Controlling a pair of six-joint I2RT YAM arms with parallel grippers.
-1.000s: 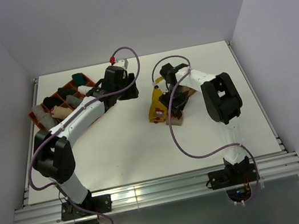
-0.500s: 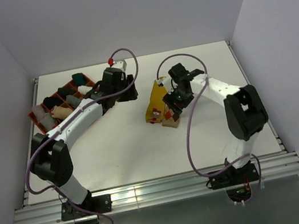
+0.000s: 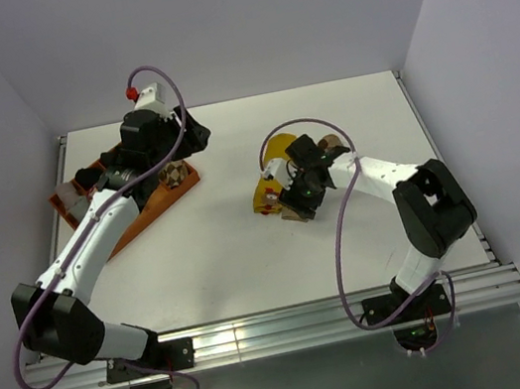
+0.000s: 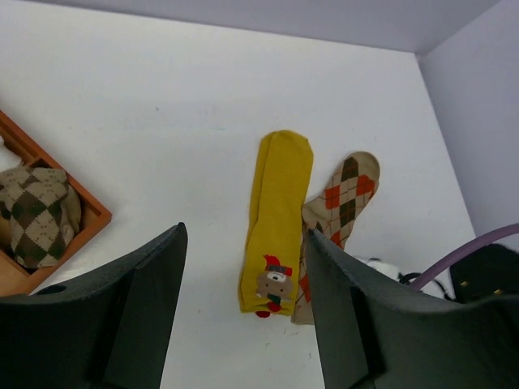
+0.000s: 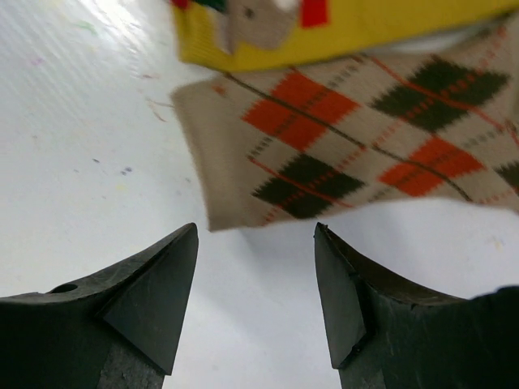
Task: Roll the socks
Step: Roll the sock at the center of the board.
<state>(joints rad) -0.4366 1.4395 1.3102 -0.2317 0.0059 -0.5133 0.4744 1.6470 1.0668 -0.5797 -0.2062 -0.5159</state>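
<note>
The mustard yellow sock (image 3: 270, 175) lies flat mid-table, with its red label (image 4: 276, 284) at the near end. The orange-brown-cream argyle sock (image 4: 342, 198) lies flat beside it on the right, touching it. My right gripper (image 3: 295, 202) is open and empty, just short of that sock's cuff (image 5: 324, 154), low over the table. The brown-and-cream argyle sock (image 3: 174, 172) sits bundled in the orange tray (image 3: 157, 210); it also shows in the left wrist view (image 4: 36, 217). My left gripper (image 3: 187, 137) is open and empty, raised above the tray's right end.
The tray's wooden rim (image 4: 77, 198) borders the bundle. Its other compartments (image 3: 96, 178) hold several small dark and pale bundles. White walls close in the table's back and sides. The right arm's purple cable (image 3: 334, 242) loops over the table's front.
My left gripper has pulled back left and up from the table's middle to over the tray, uncovering the argyle bundle there. My right gripper has shifted a little at the socks' near ends.
</note>
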